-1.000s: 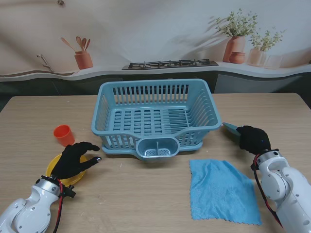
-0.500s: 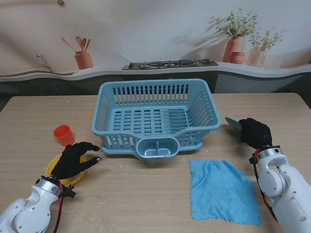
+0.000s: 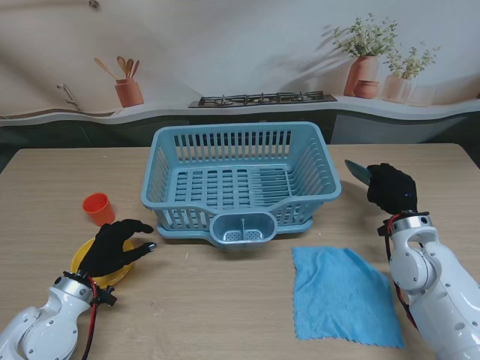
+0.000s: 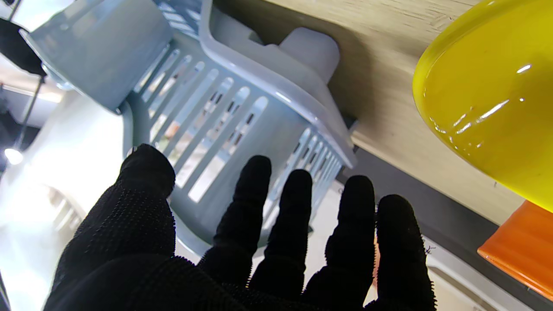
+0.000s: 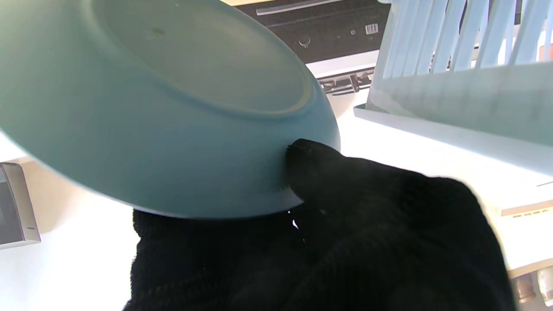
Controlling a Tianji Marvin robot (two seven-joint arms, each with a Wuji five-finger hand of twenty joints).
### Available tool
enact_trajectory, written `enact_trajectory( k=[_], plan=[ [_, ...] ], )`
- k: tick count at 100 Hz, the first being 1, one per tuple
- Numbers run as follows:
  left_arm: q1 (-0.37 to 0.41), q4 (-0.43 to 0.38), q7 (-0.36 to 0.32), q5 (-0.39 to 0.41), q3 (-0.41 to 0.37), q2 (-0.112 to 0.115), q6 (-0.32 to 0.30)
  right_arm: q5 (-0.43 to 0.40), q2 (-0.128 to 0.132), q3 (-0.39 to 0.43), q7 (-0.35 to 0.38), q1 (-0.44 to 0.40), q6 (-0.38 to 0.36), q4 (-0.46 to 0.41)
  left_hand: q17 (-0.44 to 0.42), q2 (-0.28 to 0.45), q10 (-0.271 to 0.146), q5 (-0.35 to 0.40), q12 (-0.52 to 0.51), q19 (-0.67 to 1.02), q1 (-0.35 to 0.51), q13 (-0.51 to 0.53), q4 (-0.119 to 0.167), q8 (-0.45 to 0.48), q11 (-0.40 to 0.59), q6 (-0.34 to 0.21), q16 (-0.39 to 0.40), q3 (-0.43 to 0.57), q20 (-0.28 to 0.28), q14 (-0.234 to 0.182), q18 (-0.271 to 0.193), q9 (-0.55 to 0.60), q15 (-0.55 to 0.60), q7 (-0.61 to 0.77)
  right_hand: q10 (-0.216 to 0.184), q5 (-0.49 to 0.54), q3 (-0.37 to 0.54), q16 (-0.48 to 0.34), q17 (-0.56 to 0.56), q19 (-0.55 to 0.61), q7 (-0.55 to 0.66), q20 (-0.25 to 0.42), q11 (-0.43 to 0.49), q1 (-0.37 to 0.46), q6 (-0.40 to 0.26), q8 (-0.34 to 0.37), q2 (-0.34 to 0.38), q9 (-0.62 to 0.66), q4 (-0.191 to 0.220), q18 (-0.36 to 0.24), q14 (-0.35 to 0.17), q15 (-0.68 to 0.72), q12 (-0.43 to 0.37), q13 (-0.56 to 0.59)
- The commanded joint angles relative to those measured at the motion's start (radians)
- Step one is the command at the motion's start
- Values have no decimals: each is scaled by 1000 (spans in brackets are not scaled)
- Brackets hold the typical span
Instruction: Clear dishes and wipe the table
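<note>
On the wooden table [image 3: 225, 300], right hand [image 3: 391, 189] fingers grip a teal plate [image 3: 358, 171]; left hand [image 3: 114, 245] fingers spread.

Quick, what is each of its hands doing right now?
Left hand: open, fingers spread over the yellow plate, holding nothing.
Right hand: closed on a teal plate.

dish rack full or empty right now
Empty: the dish rack shows bare slats; the teal plate is outside it, held in the right hand.

Light wooden table [image 3: 225, 300], printed kitchen backdrop [image 3: 225, 45] with stove [image 3: 262, 98], utensil pot [image 3: 129, 91], potted plants [image 3: 367, 56]
</note>
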Motion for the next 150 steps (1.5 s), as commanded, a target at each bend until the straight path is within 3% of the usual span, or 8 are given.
enact_trajectory(
  k=[1,41,67,150],
  plan=[
    [3,-4,-12,-3,0,0,-1,-4,-4,5,7,10,-11,-26,-11,34,17,20,-6,-18,29,19,-5,2,-6,-9,-7,-22,-15,16,12,18,-1,-9,15,85,125,9,59,108,36,4,17,128,-51,9,55,13,36,-25,62,18,11,25],
    [1,-3,-13,-3,1,0,3,7,-5,33,36,23,-71,-101,-11,33,17,20,-6,-18,29,18,-4,2,-6,-9,-8,-25,-15,22,12,19,-2,-9,7,89,127,9,62,115,44,2,15,126,-55,8,52,24,34,-25,60,19,9,30],
    [1,-2,-10,-3,1,-1,3,21,-3,47,94,37,-127,-179,-11,34,17,20,-6,-18,29,17,-4,2,-6,-8,-8,-26,-15,22,12,18,-2,-8,5,93,128,7,63,117,50,2,10,125,-59,5,51,31,34,-28,58,19,7,35],
    [1,-2,-10,-2,1,-1,6,199,7,-36,363,120,-195,-378,-11,35,18,19,-6,-18,30,16,-4,2,-7,-8,-8,-27,-15,21,11,17,-2,-9,-7,100,130,1,69,124,74,2,-5,115,-73,-6,50,58,38,-28,52,12,1,52]
  ],
)
